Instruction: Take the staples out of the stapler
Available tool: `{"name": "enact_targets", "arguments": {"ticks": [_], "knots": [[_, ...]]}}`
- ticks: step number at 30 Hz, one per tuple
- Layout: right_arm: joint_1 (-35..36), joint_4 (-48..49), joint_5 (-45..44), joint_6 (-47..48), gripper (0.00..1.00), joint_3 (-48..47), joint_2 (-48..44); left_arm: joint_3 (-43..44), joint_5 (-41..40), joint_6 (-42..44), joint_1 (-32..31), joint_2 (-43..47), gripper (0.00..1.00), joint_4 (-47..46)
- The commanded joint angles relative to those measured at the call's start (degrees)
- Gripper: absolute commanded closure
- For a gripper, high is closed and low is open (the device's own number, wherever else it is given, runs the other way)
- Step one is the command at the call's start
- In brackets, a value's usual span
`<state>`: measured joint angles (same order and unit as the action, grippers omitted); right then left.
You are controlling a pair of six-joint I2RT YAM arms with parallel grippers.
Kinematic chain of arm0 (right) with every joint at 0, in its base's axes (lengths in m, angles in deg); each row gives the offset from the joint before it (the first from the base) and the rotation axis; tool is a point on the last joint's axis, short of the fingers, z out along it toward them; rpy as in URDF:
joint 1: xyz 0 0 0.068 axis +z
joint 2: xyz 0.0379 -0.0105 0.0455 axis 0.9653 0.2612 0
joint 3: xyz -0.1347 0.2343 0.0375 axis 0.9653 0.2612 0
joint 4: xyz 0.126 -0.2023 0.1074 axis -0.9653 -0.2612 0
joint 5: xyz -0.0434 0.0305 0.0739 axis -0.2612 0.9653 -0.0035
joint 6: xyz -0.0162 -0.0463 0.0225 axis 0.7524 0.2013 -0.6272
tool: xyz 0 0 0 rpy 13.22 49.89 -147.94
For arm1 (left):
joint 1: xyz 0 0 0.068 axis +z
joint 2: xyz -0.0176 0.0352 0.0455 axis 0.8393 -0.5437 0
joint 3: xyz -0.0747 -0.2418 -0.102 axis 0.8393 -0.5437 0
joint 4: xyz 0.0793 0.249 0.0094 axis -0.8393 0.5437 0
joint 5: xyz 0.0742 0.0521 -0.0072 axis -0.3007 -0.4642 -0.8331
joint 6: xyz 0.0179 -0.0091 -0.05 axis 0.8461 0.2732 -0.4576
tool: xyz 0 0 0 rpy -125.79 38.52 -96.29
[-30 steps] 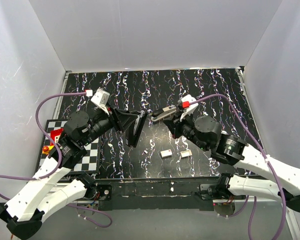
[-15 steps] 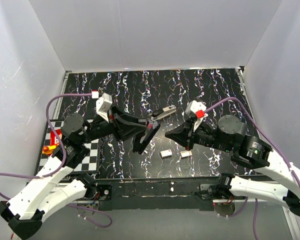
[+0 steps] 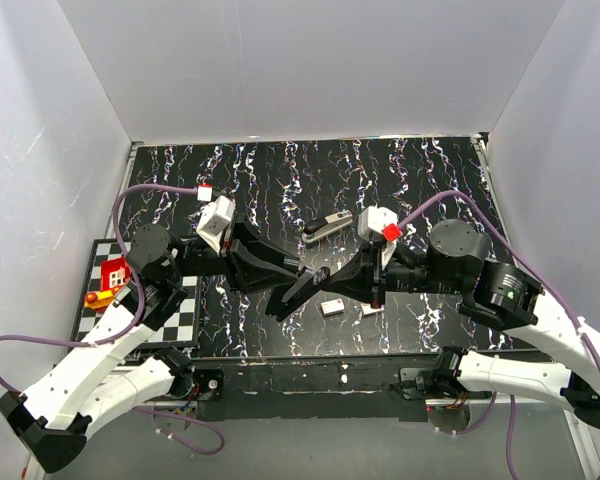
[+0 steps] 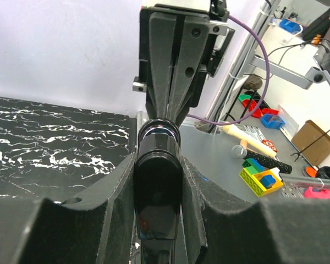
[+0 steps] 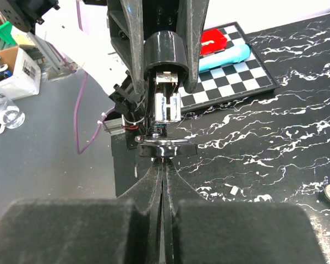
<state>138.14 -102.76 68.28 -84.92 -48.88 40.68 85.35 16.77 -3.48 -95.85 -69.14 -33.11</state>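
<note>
a: where's the stapler (image 3: 296, 290)?
b: centre of the top view, lifted off the table, clamped across its body by the left gripper (image 4: 158, 173).
a: how will it handle?
b: probably light and stiff, but glossy, so likely slippery. best to hold the body sides and push only the tab (image 5: 166, 148).
a: and the right gripper (image 5: 165, 163)?
b: its fingers are pressed together, touching that black tab at the stapler's end.

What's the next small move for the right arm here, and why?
Probably push the right gripper on, toward the left gripper. The left jaws clamp the stapler, its silvery inside facing the right wrist camera, and the right jaws look shut against the black tab at its end. Pushing may slide the staple tray out.
</note>
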Motion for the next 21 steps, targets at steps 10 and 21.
{"name": "enact_targets", "arguments": {"ticks": [10, 21], "knots": [[-0.2, 1.2, 7.3, 0.9, 0.99, -6.3, 4.8, 0.6, 5.6, 1.2, -0.2, -1.6, 1.00, -3.1], [-0.2, 2.5, 11.9, 2.6, 0.99, -13.7, 14.0, 1.1, 10.0, 3.3, -2.5, -6.1, 1.00, -0.9]]}}
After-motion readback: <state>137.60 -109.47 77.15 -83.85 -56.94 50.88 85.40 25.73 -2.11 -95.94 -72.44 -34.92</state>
